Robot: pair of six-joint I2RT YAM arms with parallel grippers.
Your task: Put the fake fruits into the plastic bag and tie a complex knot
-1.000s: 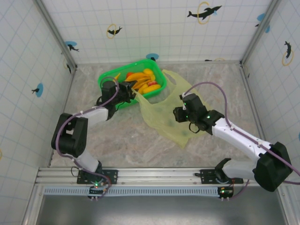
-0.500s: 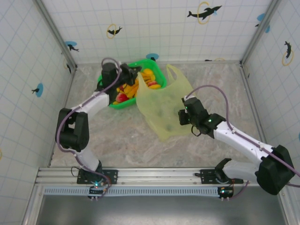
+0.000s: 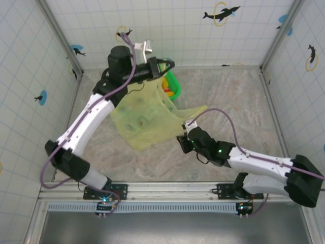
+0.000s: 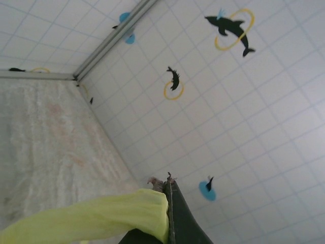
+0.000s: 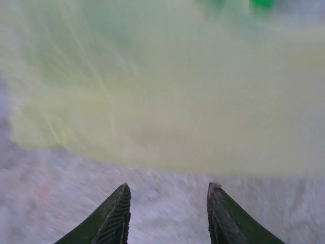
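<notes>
Right gripper (image 3: 182, 142) sits low, jaws apart and empty, the bag (image 3: 142, 119) just ahead of its fingertips. Beyond, left gripper (image 3: 163, 66) pinches the bag's rim, holding it up. Fruits (image 3: 166, 90) lie in the basket (image 3: 176, 84) near that gripper. Apparently none bagged, no knot.

**Hanging bag walls off the middle; bare surface lies to the right**

The thin translucent yellow-green plastic bag (image 3: 144, 119) hangs like a curtain from the left gripper (image 3: 166, 65), which is up high and pinched onto its edge. The bag falls to the marbled grey surface (image 3: 244, 96) and covers most of the rigid bright-green rectangular basket (image 3: 175, 85) beneath that gripper. The white tiled back wall (image 3: 203, 40) stands close beyond it. The right gripper (image 5: 169, 188) sits low with its jaws apart. The bag's lower edge is just ahead of it, with bare surface between its fingers and off to its right.
</notes>
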